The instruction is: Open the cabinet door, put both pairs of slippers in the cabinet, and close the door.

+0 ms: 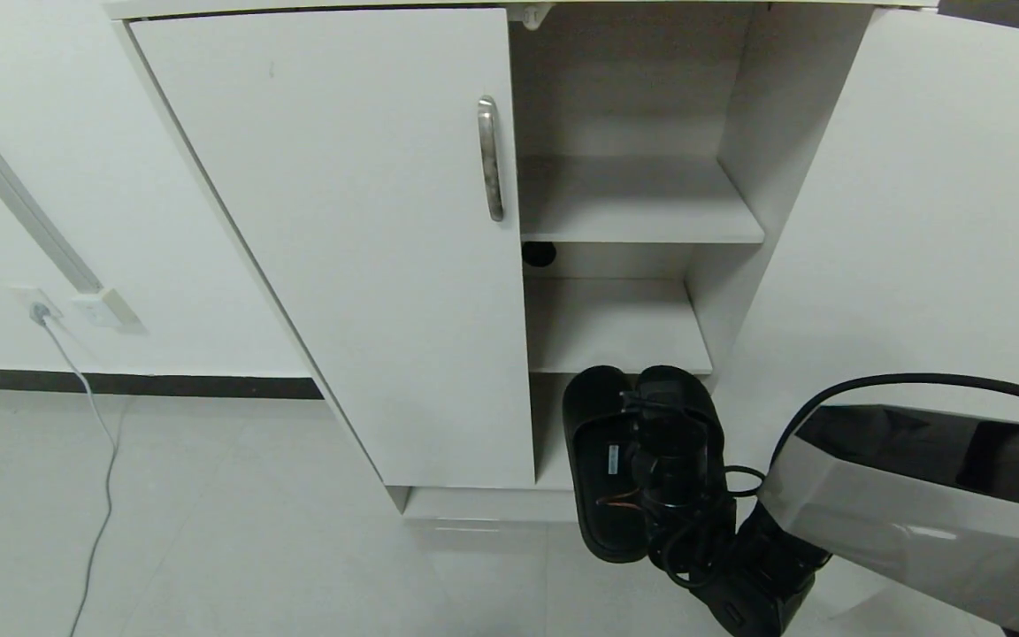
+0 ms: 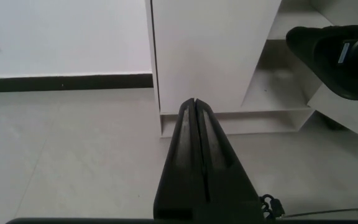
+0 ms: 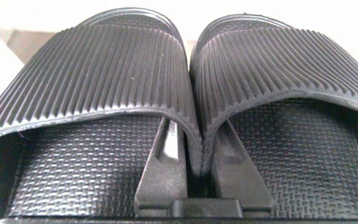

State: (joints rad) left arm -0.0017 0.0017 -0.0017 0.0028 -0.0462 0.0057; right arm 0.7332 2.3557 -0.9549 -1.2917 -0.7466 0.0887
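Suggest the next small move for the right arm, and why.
Probably ease the right tool forward to set the slippers on the lower shelf. The right door stands open, the tool is shut on the pair, and they hang in front of that shelf, not yet inside.

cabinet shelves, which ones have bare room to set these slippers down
The upper shelf and the middle shelf are both bare, each bordered by the closed door on the left and the cabinet's side wall on the right. Lower down is crowded: the right pincer holds the slippers in front of the bottom compartment, hiding most of it.
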